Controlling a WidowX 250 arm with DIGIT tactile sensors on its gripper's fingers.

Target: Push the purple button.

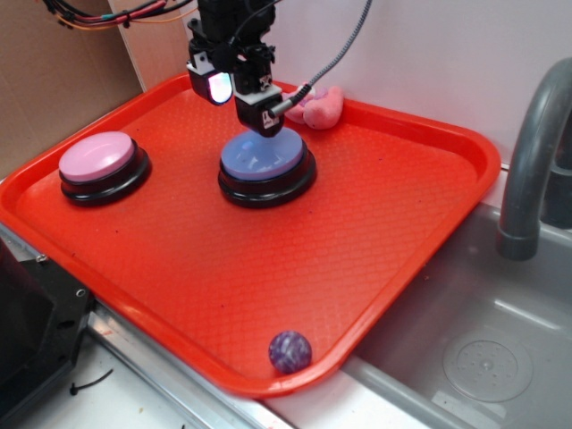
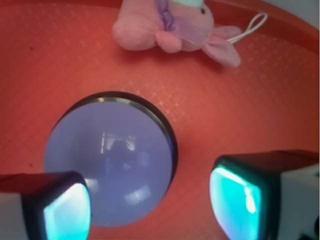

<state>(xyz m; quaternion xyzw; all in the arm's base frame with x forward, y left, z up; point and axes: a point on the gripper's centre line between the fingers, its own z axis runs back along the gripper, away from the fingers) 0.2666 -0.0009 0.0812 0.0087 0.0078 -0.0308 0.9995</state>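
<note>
Exterior: red tray (image 1: 393, 232) beside a grey sink (image 1: 465, 357) and faucet (image 1: 532, 152). Pink button (image 1: 96, 157) sits at the tray's left, marbled ball (image 1: 290, 350) near the front rim, pink plush toy (image 1: 320, 107) at the back edge behind me. Purple button (image 1: 262, 156) is mid-tray. My gripper (image 1: 243, 100) hangs right over its back part; it is not touching the button.

Wrist: my fingers (image 2: 65, 210) are spread wide, holding nothing. The left one overlaps the purple button (image 2: 107, 167), the right one is over bare tray (image 2: 50, 65) just beside it. Plush toy (image 2: 170, 27) lies beyond, clear of the button.
</note>
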